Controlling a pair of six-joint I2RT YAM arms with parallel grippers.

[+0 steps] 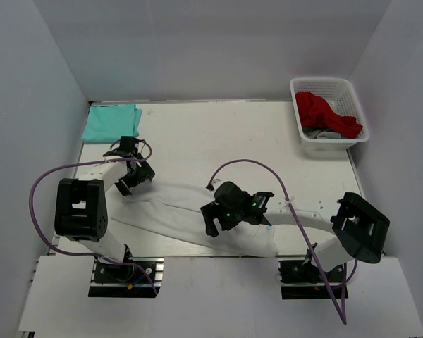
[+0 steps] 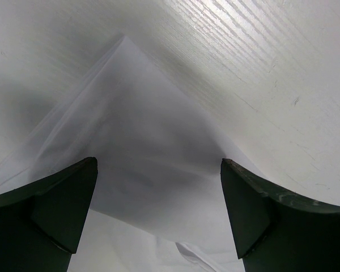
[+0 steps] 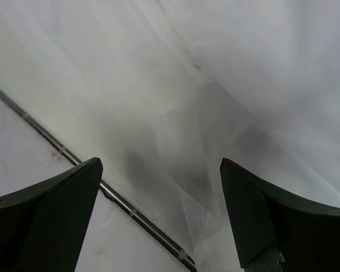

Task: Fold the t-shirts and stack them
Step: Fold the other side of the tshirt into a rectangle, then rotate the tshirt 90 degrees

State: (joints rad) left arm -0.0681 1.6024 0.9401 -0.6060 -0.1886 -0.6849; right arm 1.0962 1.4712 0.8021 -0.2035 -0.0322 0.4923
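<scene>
Top external: white t-shirt (image 1: 176,211) lies rumpled along the near bench (image 1: 233,134) edge. Teal t-shirt (image 1: 111,122) sits folded at far-left corner, prob. the stack base. Left end effector (image 1: 132,169) is over a corner of the white one, right end effector (image 1: 213,217) near its front hem. Both wide open, empty, prob. set to pinch.

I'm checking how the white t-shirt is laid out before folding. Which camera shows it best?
Top external: only there is the white t-shirt seen nearly whole, spread along the near side of the table. Left wrist shows just one pointed corner of it; right wrist, a wrinkled patch by the table's edge.
</scene>
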